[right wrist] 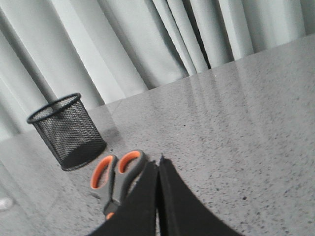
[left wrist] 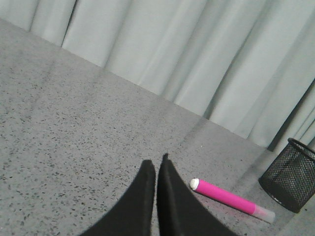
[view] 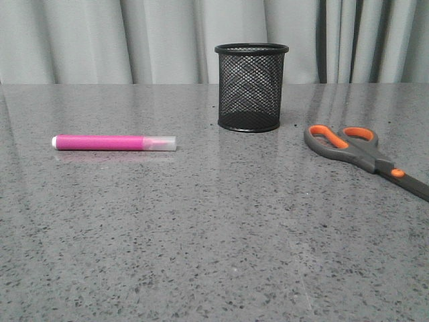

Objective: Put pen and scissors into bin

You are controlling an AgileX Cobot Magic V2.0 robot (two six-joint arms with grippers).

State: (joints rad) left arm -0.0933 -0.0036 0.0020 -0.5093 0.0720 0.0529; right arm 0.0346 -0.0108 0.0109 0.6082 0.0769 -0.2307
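The pink pen [view: 107,142] lies flat on the left of the table, its clear cap toward the bin. The black mesh bin [view: 251,86] stands upright at the middle back. The scissors [view: 362,153] lie flat on the right, handles toward the bin, blades running off the right edge. Neither gripper shows in the front view. In the left wrist view my left gripper [left wrist: 156,164] is shut and empty, just beside the pen's white end [left wrist: 195,184]. In the right wrist view my right gripper [right wrist: 158,162] is shut and empty, next to the scissors' handles [right wrist: 118,172].
A grey speckled stone table [view: 201,235] runs under everything. Pale grey curtains [view: 134,40] hang behind its far edge. The bin also shows in the left wrist view [left wrist: 290,174] and in the right wrist view [right wrist: 66,130].
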